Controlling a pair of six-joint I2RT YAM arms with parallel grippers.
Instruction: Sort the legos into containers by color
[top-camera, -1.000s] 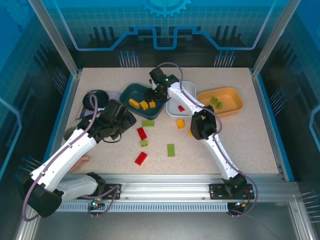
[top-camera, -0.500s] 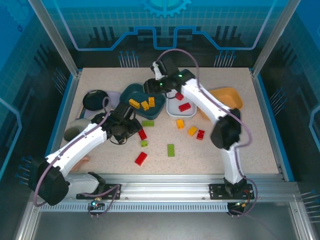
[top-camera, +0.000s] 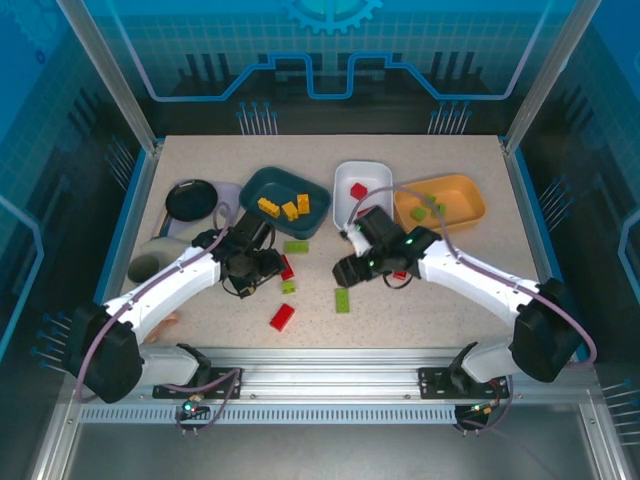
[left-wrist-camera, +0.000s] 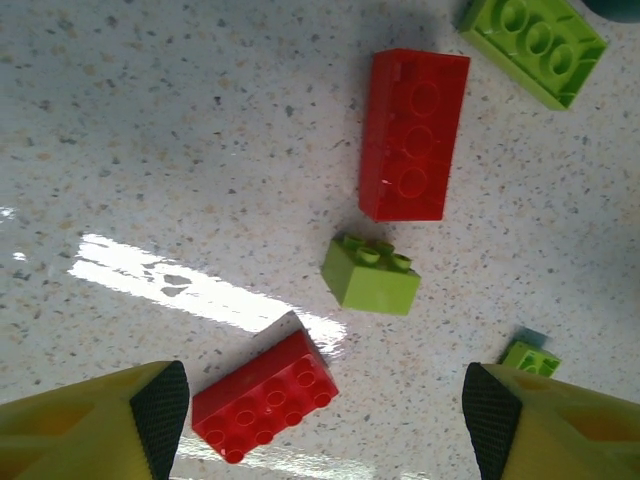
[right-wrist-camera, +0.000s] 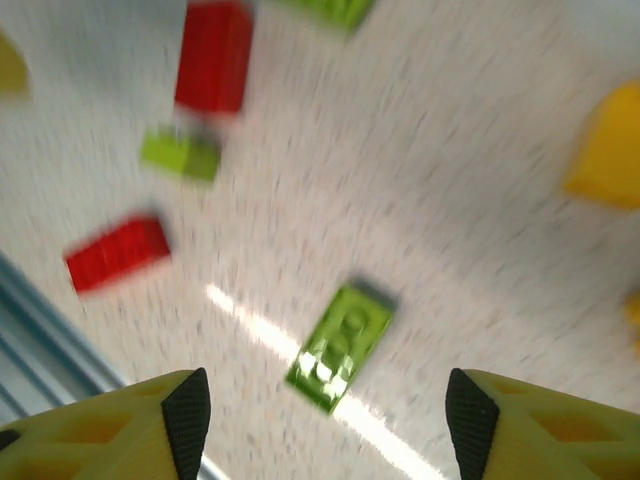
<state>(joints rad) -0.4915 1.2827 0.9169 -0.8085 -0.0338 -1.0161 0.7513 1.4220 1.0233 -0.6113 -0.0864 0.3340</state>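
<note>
Over mid-table: back from the trays with the right gripper (right-wrist-camera: 328, 415), nothing in its grasp.

Stretched out by the teal tray (top-camera: 322, 200) and white tray (top-camera: 340, 175) a second ago; now raised above a loose green brick (right-wrist-camera: 340, 345), with jaws spread wide on nothing. Reads as a delivery done and a fresh pick lined up, likely bound for the orange tray (top-camera: 470, 195) beside the greens (top-camera: 418, 213) lying there. Nudged slightly nearer the loose pile with the left gripper (left-wrist-camera: 325, 420), equally wide open and empty, above a red brick (left-wrist-camera: 265, 395) and a small green one (left-wrist-camera: 372, 272). Same three yellow bricks (top-camera: 289, 210) in the teal tray; several more left on the table (top-camera: 500, 240).
</note>
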